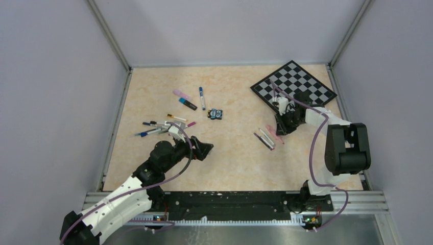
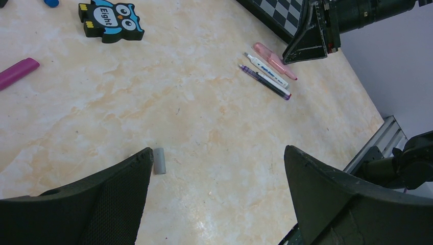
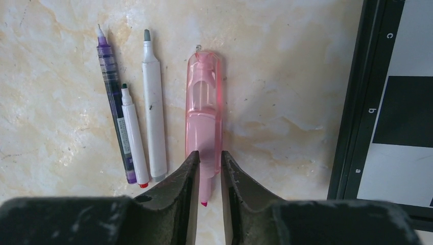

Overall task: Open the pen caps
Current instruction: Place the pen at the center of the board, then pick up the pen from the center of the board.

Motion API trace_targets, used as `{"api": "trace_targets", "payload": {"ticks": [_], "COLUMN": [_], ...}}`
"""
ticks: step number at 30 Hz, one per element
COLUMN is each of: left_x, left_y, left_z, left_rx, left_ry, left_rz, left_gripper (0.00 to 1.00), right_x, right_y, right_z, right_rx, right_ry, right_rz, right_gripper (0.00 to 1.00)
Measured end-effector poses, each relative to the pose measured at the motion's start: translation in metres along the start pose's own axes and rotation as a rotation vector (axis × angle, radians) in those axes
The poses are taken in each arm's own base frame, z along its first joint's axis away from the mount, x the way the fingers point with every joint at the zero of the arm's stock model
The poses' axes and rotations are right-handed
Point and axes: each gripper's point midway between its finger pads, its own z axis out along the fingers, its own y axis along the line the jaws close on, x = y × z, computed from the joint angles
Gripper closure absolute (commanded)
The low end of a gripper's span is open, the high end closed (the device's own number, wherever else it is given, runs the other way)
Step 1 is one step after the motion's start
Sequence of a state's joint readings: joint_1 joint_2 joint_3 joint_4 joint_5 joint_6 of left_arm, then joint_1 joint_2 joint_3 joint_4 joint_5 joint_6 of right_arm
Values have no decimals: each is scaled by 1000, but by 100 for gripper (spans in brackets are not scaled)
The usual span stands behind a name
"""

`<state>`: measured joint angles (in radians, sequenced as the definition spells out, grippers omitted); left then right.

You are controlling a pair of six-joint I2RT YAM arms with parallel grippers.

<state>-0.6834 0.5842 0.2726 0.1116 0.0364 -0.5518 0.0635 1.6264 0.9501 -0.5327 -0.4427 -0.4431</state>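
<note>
Pink pen [image 3: 204, 109] lies beneath the nearly closed right gripper [image 3: 208, 168]; left gripper [image 2: 218, 153] gapes wide beside a grey cap [image 2: 160, 161].

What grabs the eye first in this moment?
The right tool hovers just over a pink highlighter lying beside three thin pens, close to the chessboard. The left tool hangs open, a grey cap just beside it.

The highlighter [image 3: 204, 117] lies between the chessboard [image 3: 352, 102] and three pens [image 3: 153, 112] (all side by side); the owl block [image 1: 215, 114] sits mid-table, a pen cluster [image 1: 155, 127] left of it
</note>
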Motion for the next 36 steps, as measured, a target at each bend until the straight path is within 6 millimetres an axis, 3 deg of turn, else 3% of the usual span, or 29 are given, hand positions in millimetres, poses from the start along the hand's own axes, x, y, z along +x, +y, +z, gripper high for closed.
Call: {"api": "trace_targets", "payload": {"ticks": [11, 17, 22, 29, 36], "left_x": [1, -1, -5, -24, -62], "left_y": [1, 5, 18, 43, 83], "left_z": [2, 13, 30, 61, 117], "left_rx": [-7, -40, -102, -174, -306], "left_ry": [9, 47, 94, 156, 191], "left_rz": [5, 33, 51, 24, -40], "left_gripper": [1, 1, 1, 1, 1], "right_x": [-3, -26, -48, -62, -71], "right_y": [3, 22, 40, 63, 77], "right_z": [-2, -26, -50, -70, -85], "right_rx": [-15, -68, -104, -174, -207], "right_ry": [-16, -126, -239, -330, -392], "right_rz": [-24, -98, -162, -212, -241], "right_gripper": [68, 65, 60, 56, 56]}}
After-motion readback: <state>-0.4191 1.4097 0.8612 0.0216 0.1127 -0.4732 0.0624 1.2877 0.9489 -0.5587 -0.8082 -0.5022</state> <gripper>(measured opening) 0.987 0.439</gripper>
